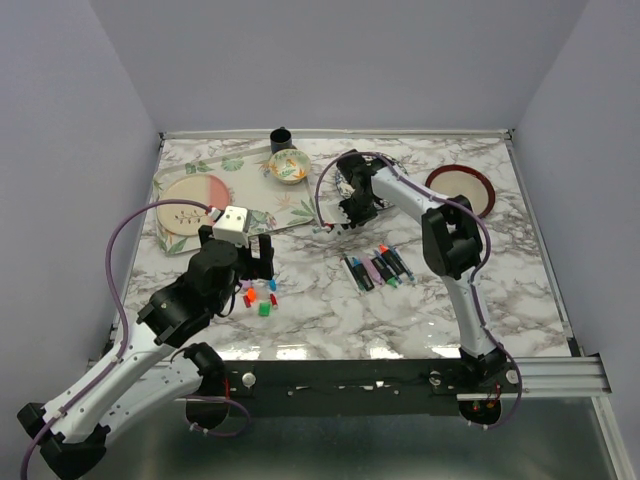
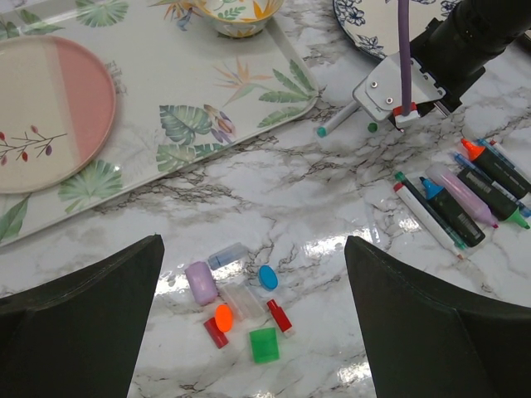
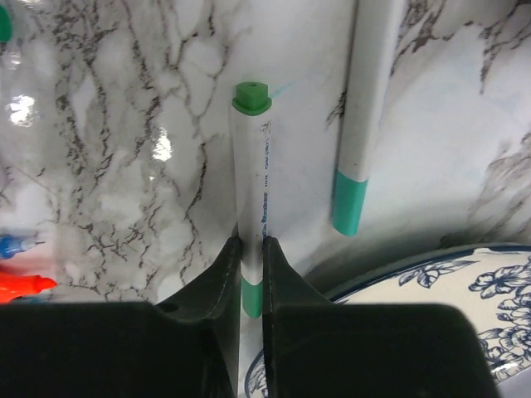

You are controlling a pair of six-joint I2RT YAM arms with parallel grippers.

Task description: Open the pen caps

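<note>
The matt black plastic fingers [image 3: 220, 278] of the right gripper [image 3: 250, 249] clamp the white pen [image 3: 250, 182], which looks like smooth, faintly shiny plastic with a green end. Under the gripper, the marble-patterned table [image 3: 124, 124] is polished and throws back glare. Beside the gripper, a second pen [image 3: 365, 99] has the same smooth plastic barrel. Close by the fingers, the blue-flowered plate [image 3: 473, 307] looks glazed.

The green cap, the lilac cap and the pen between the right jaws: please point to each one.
green cap [image 2: 264, 344], left wrist view, middle of its upper face.
lilac cap [image 2: 201, 282], left wrist view, middle of its side.
pen [image 3: 252, 191], right wrist view, white barrel below its green end.
</note>
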